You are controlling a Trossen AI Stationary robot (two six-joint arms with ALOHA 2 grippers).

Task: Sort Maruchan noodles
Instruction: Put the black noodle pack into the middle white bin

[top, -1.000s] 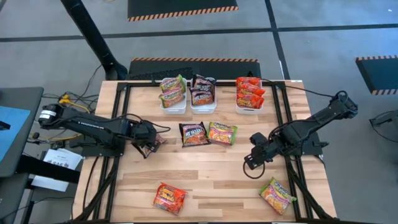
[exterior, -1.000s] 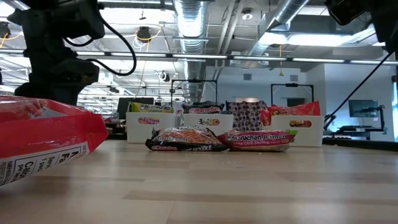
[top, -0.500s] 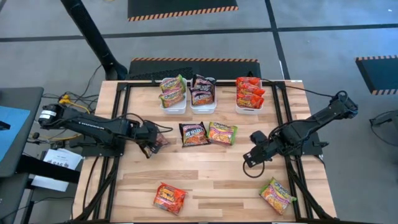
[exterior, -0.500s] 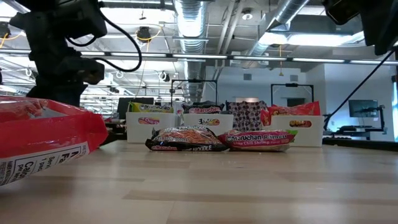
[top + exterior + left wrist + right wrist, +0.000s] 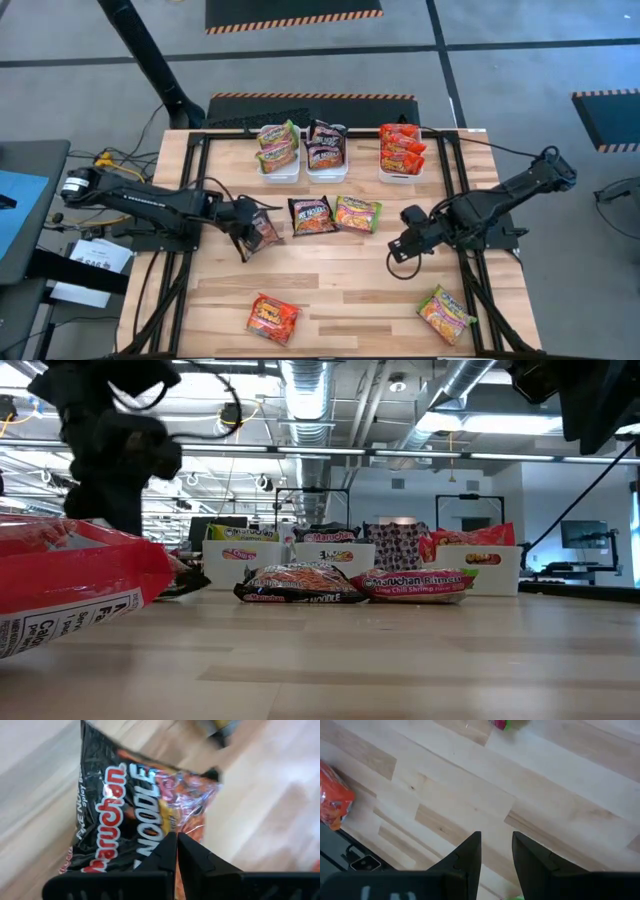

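My left gripper (image 5: pixel 248 233) is at the table's left middle, shut on a dark Maruchan packet (image 5: pixel 263 230), which fills the left wrist view (image 5: pixel 115 805). A second dark packet (image 5: pixel 311 215) and a green-yellow one (image 5: pixel 358 214) lie flat side by side at the table's centre. A red packet (image 5: pixel 273 318) and another green-yellow packet (image 5: pixel 446 313) lie flat near the front edge. My right gripper (image 5: pixel 397 252) hovers open over bare wood at the right middle (image 5: pixel 496 845), touching nothing. My left gripper pinches the dark packet between its two shut fingers on the printed face near one edge (image 5: pixel 150 840). The fingers come in slanting down from the table's left. The packet sits tilted in the hold (image 5: pixel 185 582); whether its low end is on the wood I cannot tell.
Three white trays stand at the far edge: green-yellow packets in the left one (image 5: pixel 279 165), dark ones in the middle (image 5: pixel 326 168), red ones in the right (image 5: pixel 401 172). Black frame rails (image 5: pixel 195 200) run along both table sides. Bare wood lies between the centre packets and the front ones.
My left gripper has shut on the dark packet and moved a little toward the table's right. The packet, mostly hidden under the gripper before, now shows tipped up beside the fingers.
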